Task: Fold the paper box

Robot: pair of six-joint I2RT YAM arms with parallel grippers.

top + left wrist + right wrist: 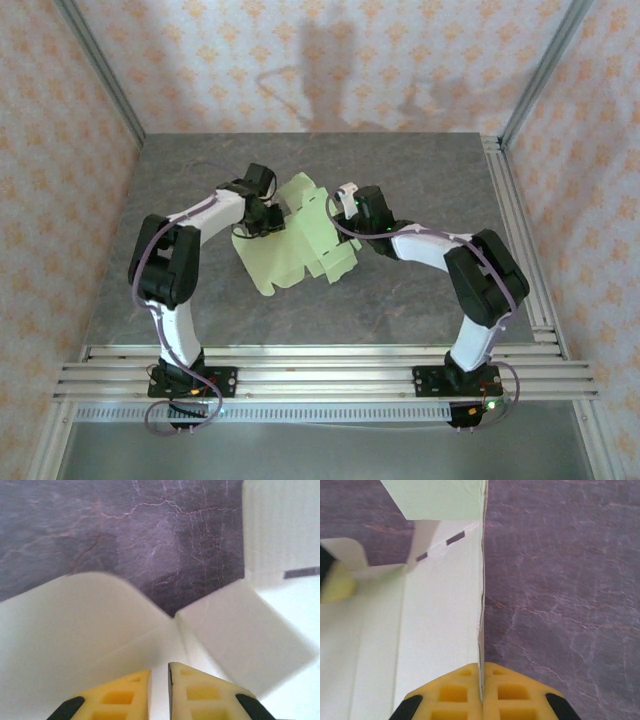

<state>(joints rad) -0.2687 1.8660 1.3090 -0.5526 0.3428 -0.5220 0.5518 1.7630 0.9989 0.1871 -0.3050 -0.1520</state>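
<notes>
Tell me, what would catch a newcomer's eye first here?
A pale green paper box, partly folded, sits in the middle of the grey table. The right fingers pinch an upright edge of its card. The left fingers stand close together over a crease on its other side.

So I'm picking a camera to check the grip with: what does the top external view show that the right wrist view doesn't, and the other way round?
Top external: the whole outline of the paper box with its flaps, the left arm and right arm from base to wrist, and the frame rails. Right wrist: the right gripper shut on the card's edge, and two short dark slits near a fold. Both: the box, the right gripper at its edge, and the grey table.
</notes>
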